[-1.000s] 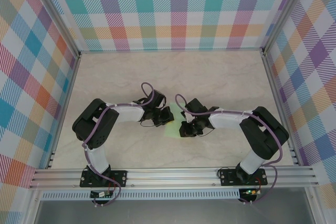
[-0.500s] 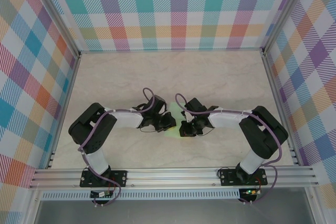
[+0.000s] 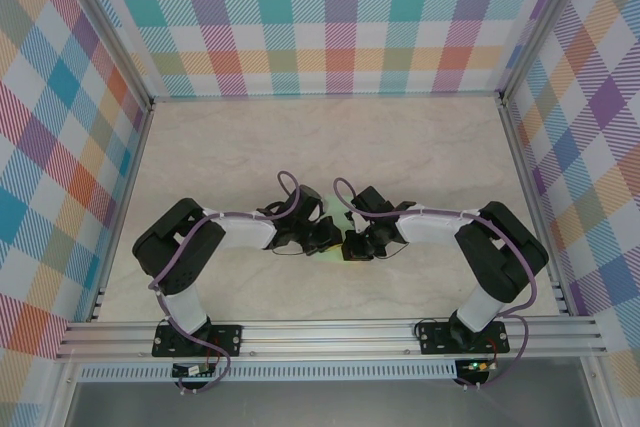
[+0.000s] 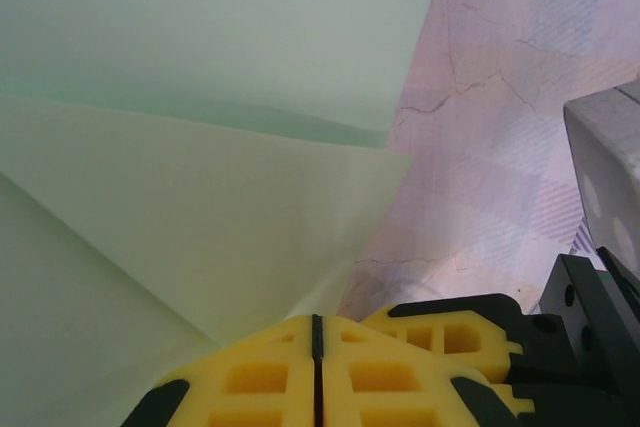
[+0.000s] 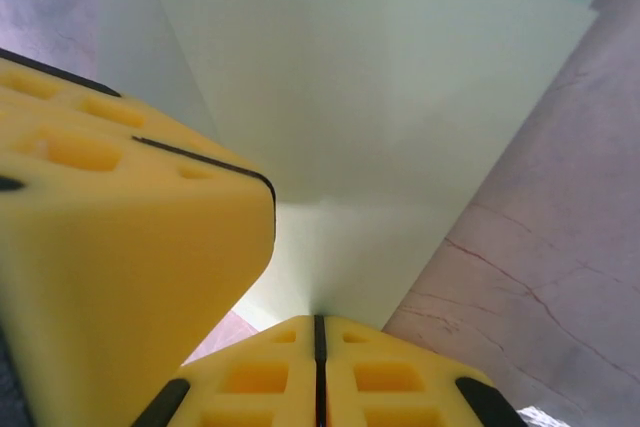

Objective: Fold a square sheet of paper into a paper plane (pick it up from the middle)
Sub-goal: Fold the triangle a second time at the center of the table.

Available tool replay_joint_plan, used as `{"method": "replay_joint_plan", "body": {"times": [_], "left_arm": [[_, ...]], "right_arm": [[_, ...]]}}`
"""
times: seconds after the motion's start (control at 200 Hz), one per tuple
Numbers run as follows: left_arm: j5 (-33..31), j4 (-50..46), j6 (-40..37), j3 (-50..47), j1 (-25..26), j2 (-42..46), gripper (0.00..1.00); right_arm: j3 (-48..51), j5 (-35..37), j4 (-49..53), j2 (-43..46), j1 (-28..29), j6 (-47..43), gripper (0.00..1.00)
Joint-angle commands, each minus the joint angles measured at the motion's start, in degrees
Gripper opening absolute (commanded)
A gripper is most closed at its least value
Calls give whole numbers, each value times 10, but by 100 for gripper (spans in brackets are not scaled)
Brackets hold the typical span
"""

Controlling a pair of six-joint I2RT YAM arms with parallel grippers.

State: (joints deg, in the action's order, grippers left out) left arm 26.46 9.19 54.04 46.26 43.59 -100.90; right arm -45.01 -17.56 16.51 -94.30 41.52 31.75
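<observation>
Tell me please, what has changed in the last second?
The left tool moved right and toward the near edge, close beside the right tool, hiding more of the green paper. The right tool stayed in place. Both tools are shut on the paper.

Left tool [image 3: 327, 238] slid right toward right tool [image 3: 351, 245], covering paper [image 4: 200, 197].

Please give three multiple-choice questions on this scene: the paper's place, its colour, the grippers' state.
1. Where is the paper?
A. middle of the table, between left gripper and right gripper
B. its far edge
C. its left edge
2. What colour is the paper?
A. red
B. pale green
C. black
3. How are the grippers?
A. both open
B. one open
C. both shut on the paper
Key: A, top view shows it between the arm tips; B, wrist views show pale green; C, jaws meet with paper pinched between.
</observation>
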Motion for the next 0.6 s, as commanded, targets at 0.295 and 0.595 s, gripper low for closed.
{"method": "replay_joint_plan", "body": {"times": [0.295,0.595], "left_arm": [[-20,-15,7,-14,16,-48,7],[-89,-96,-36,10,-9,-30,7]], "right_arm": [[13,46,58,-34,2,6,8],[8,100,131,-66,2,-12,9]]}}
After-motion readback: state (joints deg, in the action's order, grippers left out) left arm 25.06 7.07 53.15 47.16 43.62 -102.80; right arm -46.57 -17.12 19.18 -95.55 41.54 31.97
